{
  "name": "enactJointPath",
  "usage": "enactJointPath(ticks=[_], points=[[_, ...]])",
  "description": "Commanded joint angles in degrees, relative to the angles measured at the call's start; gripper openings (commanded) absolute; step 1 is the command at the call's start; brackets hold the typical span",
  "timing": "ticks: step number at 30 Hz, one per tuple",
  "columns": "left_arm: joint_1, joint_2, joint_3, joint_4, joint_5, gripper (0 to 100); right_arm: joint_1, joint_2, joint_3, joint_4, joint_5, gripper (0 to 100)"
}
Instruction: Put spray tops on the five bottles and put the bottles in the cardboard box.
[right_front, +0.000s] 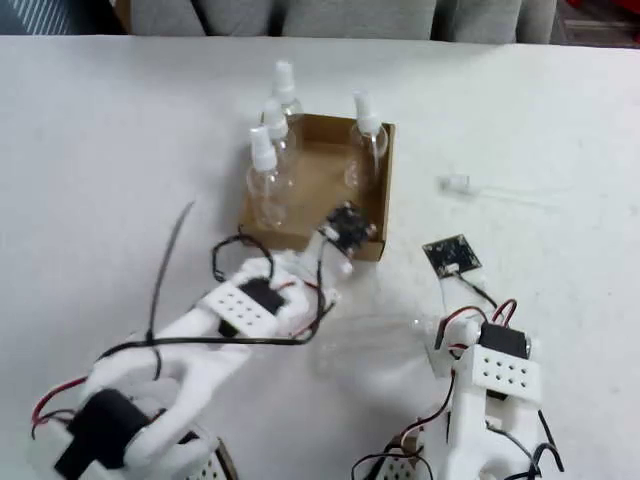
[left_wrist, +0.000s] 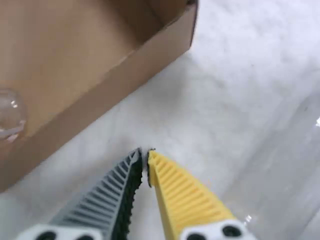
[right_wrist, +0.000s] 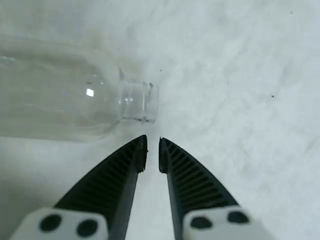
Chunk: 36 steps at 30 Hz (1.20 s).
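Several clear bottles with white spray tops stand in or at the cardboard box (right_front: 322, 190); one is near its right wall (right_front: 366, 142), another at its front left (right_front: 267, 178). One uncapped bottle (right_front: 365, 335) lies on its side on the table between the arms, its open neck (right_wrist: 140, 102) just beyond my right gripper (right_wrist: 150, 152), which is shut and holds nothing. A loose spray top (right_front: 456, 183) with its thin tube lies right of the box. My left gripper (left_wrist: 145, 155) is shut and empty, low over the table just in front of the box's front wall (left_wrist: 100, 95).
A bottle's rounded base (left_wrist: 10, 120) is visible inside the box near the front wall. Black cables loop over the left arm (right_front: 240, 310) in front of the box. Open white table lies right of the box and at the far left.
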<state>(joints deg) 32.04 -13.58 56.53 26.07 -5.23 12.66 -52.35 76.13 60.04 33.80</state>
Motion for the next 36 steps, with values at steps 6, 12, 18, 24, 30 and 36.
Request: enactJointPath(ticks=[6,12,18,24,30,36], points=[[4.6,5.1,-2.7,-5.6,0.7,2,-2.9,-0.5,0.3,-3.8,-0.6,1.8],[11.0,-1.0,0.8,0.2,0.8,2,-4.3,-0.4,0.4,-3.8,-0.8,1.8],[20.4,-7.8,4.6,4.2,6.9,2,-8.0,3.0,-0.2,-7.3,-5.5,1.8],[22.6,-8.3,5.5,4.2,9.2,2,-9.9,9.1,-6.2,-7.9,-6.8,1.8],[22.5,-8.6,5.5,4.0,9.4,2,-13.8,16.8,-13.5,-7.6,-12.0,1.8],[19.7,-8.7,5.4,3.9,9.6,2,-13.3,22.6,-18.5,-5.4,-15.7,1.8]])
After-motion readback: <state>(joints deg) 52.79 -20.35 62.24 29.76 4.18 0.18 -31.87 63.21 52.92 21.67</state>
